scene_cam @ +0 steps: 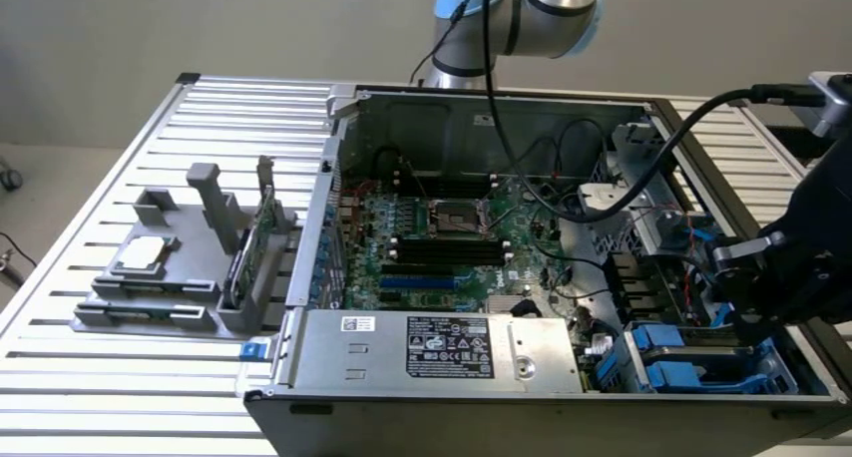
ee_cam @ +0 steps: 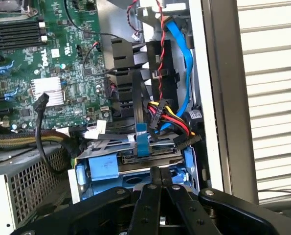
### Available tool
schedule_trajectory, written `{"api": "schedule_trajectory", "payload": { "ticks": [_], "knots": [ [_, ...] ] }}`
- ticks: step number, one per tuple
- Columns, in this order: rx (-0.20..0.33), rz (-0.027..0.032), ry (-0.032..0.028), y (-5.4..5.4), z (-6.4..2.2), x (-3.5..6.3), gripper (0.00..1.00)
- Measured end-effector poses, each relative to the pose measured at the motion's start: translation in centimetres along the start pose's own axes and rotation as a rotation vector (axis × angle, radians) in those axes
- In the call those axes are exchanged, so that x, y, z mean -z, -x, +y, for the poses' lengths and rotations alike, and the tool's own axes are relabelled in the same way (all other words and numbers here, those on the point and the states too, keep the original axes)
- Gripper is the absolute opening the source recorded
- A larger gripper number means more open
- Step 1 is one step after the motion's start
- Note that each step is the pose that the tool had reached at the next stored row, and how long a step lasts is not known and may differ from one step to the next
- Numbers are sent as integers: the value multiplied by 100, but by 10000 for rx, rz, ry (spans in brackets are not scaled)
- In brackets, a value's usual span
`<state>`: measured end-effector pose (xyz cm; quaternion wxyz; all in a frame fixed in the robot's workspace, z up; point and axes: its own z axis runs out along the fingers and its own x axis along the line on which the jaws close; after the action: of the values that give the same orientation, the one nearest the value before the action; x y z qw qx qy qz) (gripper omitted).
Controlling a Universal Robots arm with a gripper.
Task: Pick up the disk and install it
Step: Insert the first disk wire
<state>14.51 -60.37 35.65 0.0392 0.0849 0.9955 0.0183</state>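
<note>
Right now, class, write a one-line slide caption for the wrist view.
The gripper, fingers shut, poised at a blue drive carrier inside the open computer case, beside the green motherboard.

The fingers hide the near part of the disk.

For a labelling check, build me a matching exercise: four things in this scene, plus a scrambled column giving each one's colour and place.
1 motherboard
2 power supply
3 fixture
4 gripper

a grey, on the slatted table outside the case
b silver, along the case's near edge
c green, on the case floor
d black, at the blue drive carriers

Pairs: 1-c, 2-b, 3-a, 4-d
</note>
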Motion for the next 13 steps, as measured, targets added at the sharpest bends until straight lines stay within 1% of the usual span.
{"api": "schedule_trajectory", "payload": {
  "ticks": [13],
  "knots": [
    [-1702, -73, -122, -1, 0, 0, 11]
  ]
}}
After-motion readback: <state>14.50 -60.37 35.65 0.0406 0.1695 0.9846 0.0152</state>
